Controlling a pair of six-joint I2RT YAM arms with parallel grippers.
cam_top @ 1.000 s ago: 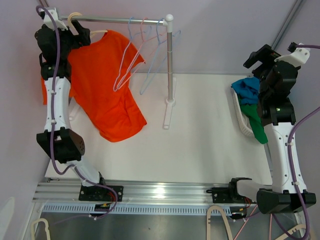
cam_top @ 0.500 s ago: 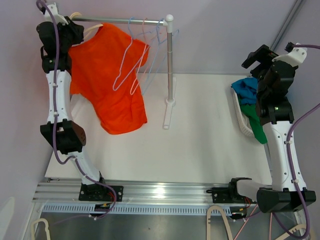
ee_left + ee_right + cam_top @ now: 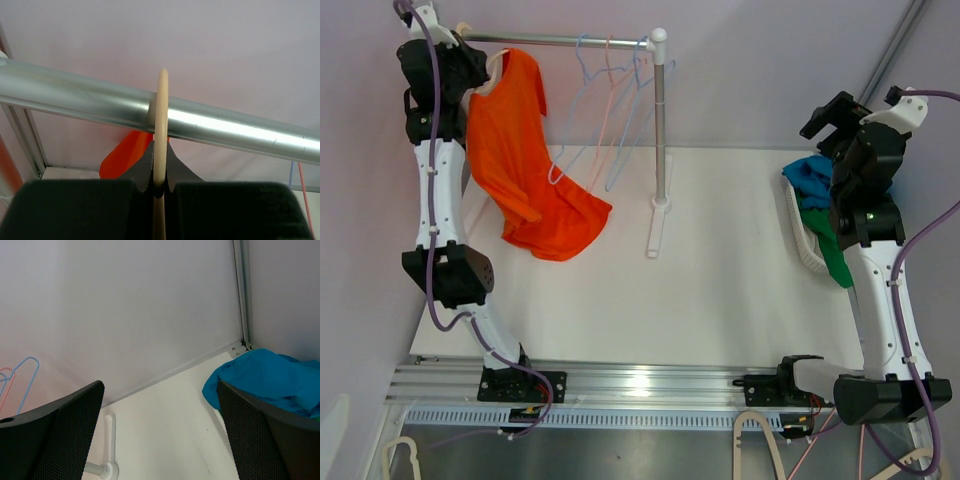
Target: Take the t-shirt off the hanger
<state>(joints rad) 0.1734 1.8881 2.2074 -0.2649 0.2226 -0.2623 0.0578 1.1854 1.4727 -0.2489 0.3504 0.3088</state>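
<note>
**Asker:** How many things are on the rack?

**Describer:** One orange t-shirt [image 3: 520,160] hangs on one cream hanger [image 3: 161,120] at the left end of a single silver rail [image 3: 570,41]. To its right hang at least three bare wire hangers [image 3: 610,100], pale blue and pink, bunched near the one upright post [image 3: 661,130].

**Asker:** And the arms?

**Describer:** There are two. The left gripper [image 3: 160,160] is clenched on the cream hanger's hook just under the rail, and the hook loops over the rail. The right gripper [image 3: 159,395] is spread wide with nothing between its fingers, raised over the far right of the table [image 3: 740,290].

**Asker:** Where does the shirt fall?

**Describer:** It drops from the rail beside the left arm. Its lower part appears to lie bunched on the table's far left area.

**Asker:** Anything else?

**Describer:** One white basket [image 3: 803,240] sits at the right edge. One blue cloth [image 3: 812,178] and one green cloth [image 3: 836,258] spill over it.

**Asker:** Is there room to move?

**Describer:** The rack runs along the far edge, close to the wall [image 3: 770,60]. The left arm is tight against the left edge. Open white tabletop runs from the post's foot across to the basket, and forward to the near edge.
</note>
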